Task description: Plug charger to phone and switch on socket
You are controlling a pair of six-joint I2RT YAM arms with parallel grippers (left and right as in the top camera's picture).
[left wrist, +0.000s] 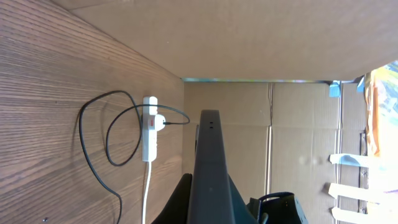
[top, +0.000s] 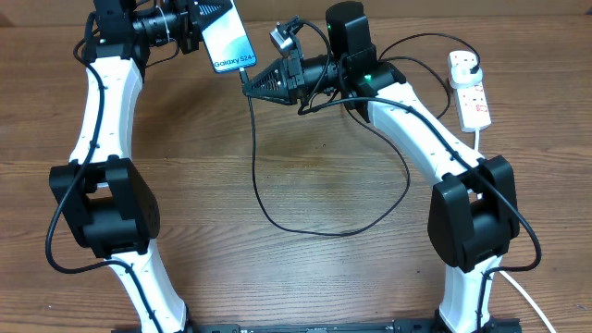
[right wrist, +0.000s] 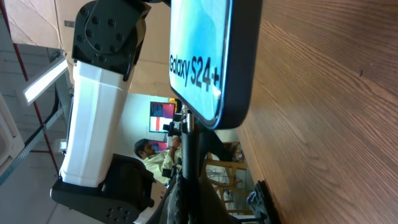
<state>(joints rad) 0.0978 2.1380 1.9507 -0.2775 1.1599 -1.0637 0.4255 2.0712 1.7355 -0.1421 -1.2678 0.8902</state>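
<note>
The phone [top: 227,37] is held above the table's far edge with my left gripper [top: 198,26] shut on it, its light screen reading "Galaxy S24+". In the left wrist view the phone [left wrist: 210,168] shows edge-on between the fingers. My right gripper [top: 248,83] is shut on the tip of the charger [top: 255,157]. That tip [right wrist: 186,134] meets the bottom edge of the phone [right wrist: 211,56]; I cannot tell whether it is seated. The black cable loops over the table to its plug [top: 465,65] in the white socket [top: 474,100].
Lying at the far right of the wooden table, the socket [left wrist: 150,134] has a thick white cord [top: 532,301] running off toward the front right. The cable's loop covers the table's middle. Cardboard walls [left wrist: 249,37] stand behind the table.
</note>
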